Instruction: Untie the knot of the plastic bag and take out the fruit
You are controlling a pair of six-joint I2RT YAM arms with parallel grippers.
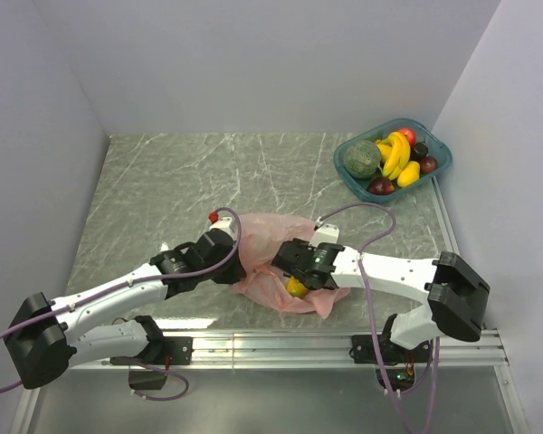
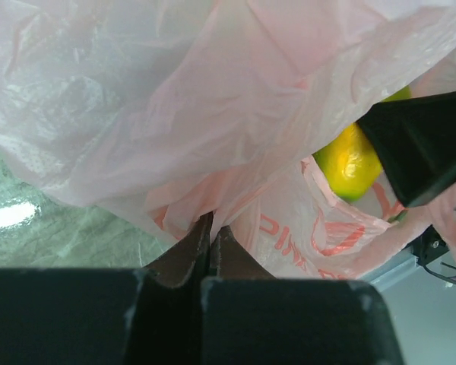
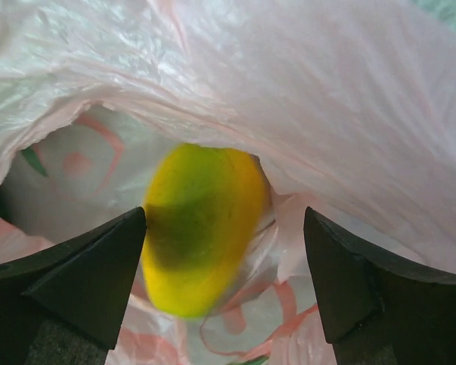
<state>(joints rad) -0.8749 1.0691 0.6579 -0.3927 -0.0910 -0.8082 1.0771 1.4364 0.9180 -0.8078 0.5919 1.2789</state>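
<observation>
Most of what lay inside the crinkled translucent pink plastic bag [image 1: 270, 235], near the bench's front edge, was veiled. One yellow-green oval fruit [image 3: 201, 228] looked blurred; a black finger [image 2: 422, 144] of the right gripper [image 3: 226, 251] covered its side.

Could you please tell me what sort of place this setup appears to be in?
Probably a robotics lab test cell: plain white walls enclose a marble-patterned table, two robot arms sit on a metal rail at its near edge, and a teal tray holds fruit.
</observation>
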